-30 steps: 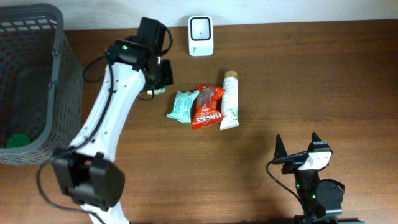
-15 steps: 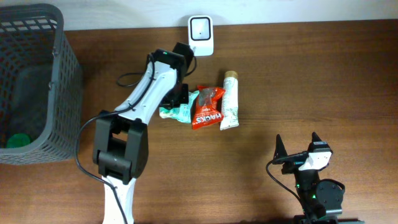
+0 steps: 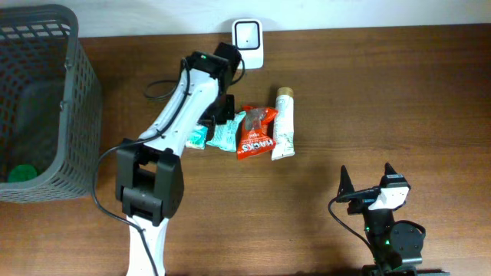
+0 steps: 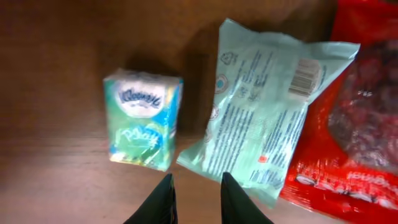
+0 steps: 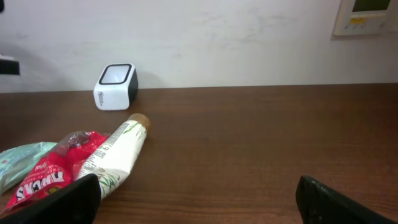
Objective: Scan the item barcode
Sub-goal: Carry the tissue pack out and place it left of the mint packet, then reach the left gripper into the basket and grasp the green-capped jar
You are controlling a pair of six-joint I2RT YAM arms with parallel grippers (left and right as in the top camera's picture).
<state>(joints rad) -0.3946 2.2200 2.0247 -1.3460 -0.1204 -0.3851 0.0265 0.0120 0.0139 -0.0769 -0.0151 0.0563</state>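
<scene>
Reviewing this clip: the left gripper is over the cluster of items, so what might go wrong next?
1. The green packet lies against the red bag, so grabbing one may drag the other.
2. The left gripper has its jaws only narrowly apart, probably too narrow to take the tissue pack across its width.

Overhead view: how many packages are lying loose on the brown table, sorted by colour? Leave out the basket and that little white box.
Green: 2, the Kleenex tissue pack and the mint pouch
Red: 1, the candy bag
White: 1, the tube
Total: 4
</scene>
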